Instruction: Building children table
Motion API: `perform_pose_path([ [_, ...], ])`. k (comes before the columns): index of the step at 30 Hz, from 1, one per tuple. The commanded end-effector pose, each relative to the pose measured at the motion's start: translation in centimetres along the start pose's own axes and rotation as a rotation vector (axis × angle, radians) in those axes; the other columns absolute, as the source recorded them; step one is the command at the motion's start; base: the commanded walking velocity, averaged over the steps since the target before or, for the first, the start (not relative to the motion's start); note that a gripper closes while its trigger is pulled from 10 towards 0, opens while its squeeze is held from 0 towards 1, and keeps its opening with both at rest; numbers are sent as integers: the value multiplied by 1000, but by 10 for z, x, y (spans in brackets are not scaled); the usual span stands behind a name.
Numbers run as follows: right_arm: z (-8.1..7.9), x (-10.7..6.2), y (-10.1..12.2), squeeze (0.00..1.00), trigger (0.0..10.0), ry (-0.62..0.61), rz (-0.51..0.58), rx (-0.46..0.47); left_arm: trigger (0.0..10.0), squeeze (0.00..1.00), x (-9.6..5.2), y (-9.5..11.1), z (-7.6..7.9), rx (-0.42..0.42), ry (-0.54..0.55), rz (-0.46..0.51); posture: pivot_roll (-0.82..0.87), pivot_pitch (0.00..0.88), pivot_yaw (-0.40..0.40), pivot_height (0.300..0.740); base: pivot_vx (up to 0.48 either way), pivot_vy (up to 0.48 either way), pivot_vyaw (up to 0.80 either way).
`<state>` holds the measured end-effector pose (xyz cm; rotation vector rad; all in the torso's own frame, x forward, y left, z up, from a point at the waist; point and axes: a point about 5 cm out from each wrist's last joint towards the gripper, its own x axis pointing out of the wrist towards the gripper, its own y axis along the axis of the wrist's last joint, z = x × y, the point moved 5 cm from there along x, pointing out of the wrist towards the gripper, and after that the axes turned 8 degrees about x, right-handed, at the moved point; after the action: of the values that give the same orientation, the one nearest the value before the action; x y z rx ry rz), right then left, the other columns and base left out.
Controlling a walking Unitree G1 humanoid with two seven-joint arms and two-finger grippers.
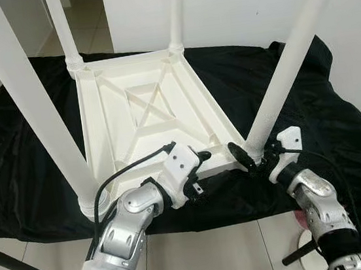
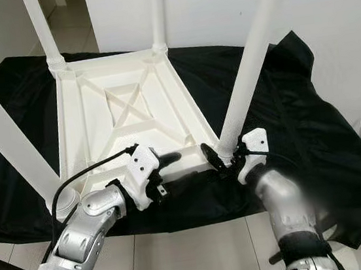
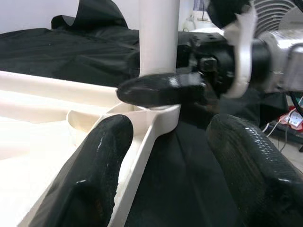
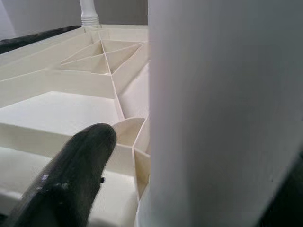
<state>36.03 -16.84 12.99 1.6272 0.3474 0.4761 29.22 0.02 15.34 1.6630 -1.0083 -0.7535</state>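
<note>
The upturned white table (image 1: 145, 113) is seen on a black cloth (image 1: 299, 133), its near-right leg (image 1: 285, 76) standing between the open fingers of the right gripper (image 1: 254, 157), while the left gripper (image 1: 196, 169) is held open beside the near rim

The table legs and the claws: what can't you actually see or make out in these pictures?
- Tops of all four legs: cut off by the upper edge of both eye views.
- Right claw, second finger: right wrist view, hidden behind the near leg.
- Whether that leg is fully seated in its socket: eye views, the claw covers the joint.
- Tabletop's upper face: turned down onto the black cloth.
</note>
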Motion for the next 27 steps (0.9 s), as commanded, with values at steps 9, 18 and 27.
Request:
perform_pose_path([
  [9,10,1,-5,0,0,20,-49,-43,10000,0,3,4,7,29,-72,10,16,4,-76,740,0,0,0],
  [18,14,-4,-18,0,10000,-84,-66,-11,10000,0,5,3,6,30,-65,10,0,0,-71,740,0,0,0],
  [27,23,-8,-19,0,10000,-325,-40,41,10000,0,7,2,5,26,-64,10,-11,0,-68,740,0,0,0],
])
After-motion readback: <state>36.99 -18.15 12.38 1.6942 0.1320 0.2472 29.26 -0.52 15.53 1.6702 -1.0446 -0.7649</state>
